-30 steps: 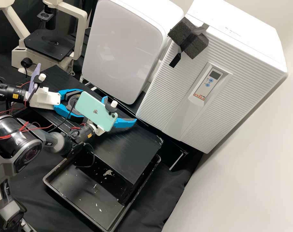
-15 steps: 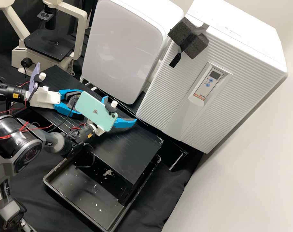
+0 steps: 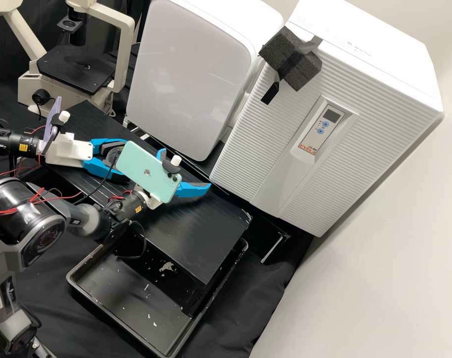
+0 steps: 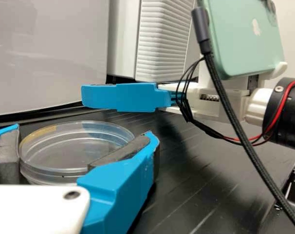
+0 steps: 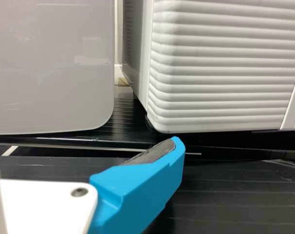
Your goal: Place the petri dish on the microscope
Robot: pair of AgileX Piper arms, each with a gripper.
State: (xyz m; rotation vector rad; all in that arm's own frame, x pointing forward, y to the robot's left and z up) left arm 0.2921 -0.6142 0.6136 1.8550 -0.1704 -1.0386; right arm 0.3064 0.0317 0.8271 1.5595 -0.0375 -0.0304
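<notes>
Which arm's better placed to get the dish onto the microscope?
Left, I'd say: the left gripper has the petri dish between its fingers and sits nearer the microscope. The right gripper is open, empty and farther off.

White ridges, bright blue, mint, lilac.
The ribbed cabinet (image 3: 250,154) is white, striped with parallel ridges; beside it, the rounded appliance (image 3: 186,74) has a pale grey face. Near it, the black bench (image 3: 201,228) has fine straight lines, and the right gripper (image 3: 185,170) is white and bright blue, its phone (image 3: 148,171) mint. Farther from it, the left gripper (image 3: 122,160) is likewise white and blue, its phone (image 3: 51,127) lilac. Farthest stands a cream microscope (image 3: 124,54) with a black stage (image 3: 76,69).
</notes>
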